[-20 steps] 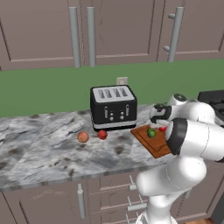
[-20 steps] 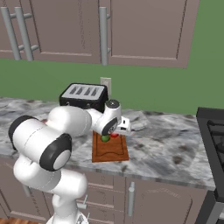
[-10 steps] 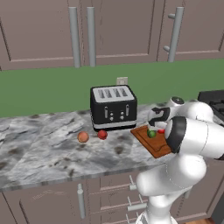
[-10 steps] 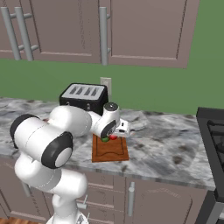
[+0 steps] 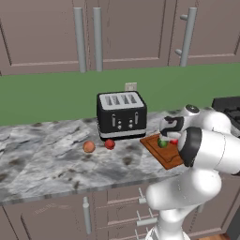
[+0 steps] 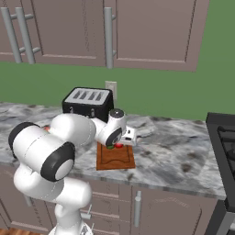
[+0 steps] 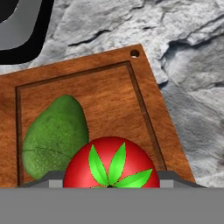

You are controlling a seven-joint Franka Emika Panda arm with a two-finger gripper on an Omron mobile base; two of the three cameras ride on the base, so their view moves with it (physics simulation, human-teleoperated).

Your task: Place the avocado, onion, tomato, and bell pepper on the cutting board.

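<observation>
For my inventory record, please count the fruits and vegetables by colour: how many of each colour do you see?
Red: 2 (tomato, leafy-topped red one)
Green: 1 (avocado)
Orange-tan: 1 (onion)
Total: 4
</observation>
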